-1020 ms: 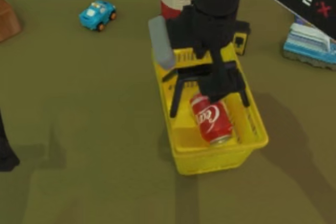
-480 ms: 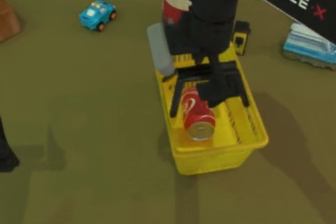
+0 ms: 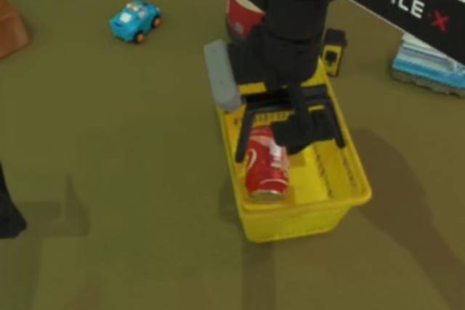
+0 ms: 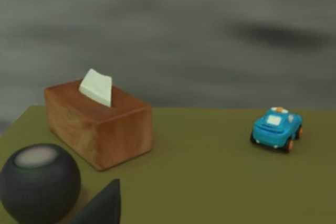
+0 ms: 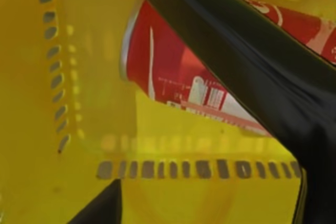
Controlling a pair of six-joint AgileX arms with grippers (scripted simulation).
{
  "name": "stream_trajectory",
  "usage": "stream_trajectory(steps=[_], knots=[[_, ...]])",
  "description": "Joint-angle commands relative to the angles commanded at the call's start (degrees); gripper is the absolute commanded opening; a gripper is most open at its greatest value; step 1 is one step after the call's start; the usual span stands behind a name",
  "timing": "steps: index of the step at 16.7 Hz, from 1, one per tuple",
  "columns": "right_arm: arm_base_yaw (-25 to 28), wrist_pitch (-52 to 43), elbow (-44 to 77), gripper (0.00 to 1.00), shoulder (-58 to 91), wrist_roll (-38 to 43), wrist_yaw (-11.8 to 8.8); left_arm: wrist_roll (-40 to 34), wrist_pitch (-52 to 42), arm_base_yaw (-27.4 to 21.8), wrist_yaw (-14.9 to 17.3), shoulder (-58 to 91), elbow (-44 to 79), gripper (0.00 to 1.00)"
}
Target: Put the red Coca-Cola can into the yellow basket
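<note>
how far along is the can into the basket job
Nearly done: the red Coca-Cola can lies on its side inside the yellow basket, against its left wall. In hand: the right end effector hovers just above it, open. Left: only withdrawing that arm. The left arm sits parked at the table's left edge.

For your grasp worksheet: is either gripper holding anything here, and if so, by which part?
Nothing is held: the red Coca-Cola can lies loose in the yellow basket, beneath the open right gripper.

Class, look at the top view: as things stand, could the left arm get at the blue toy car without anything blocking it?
Probably yes. The blue toy car stands alone on open table at the far left, and the left pincer is parked at the left edge with nothing between them. The right pincer is over the yellow basket.
</note>
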Motion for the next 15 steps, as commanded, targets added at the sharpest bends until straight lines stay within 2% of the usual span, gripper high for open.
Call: stream_trajectory(steps=[12, 15], knots=[[0.0, 0.0, 0.0, 0.02, 0.0, 0.0, 0.0, 0.0, 0.0, 0.0, 0.0, 0.0, 0.0, 1.00], [0.0, 0.0, 0.0, 0.00, 0.0, 0.0, 0.0, 0.0, 0.0, 0.0, 0.0, 0.0, 0.0, 1.00]])
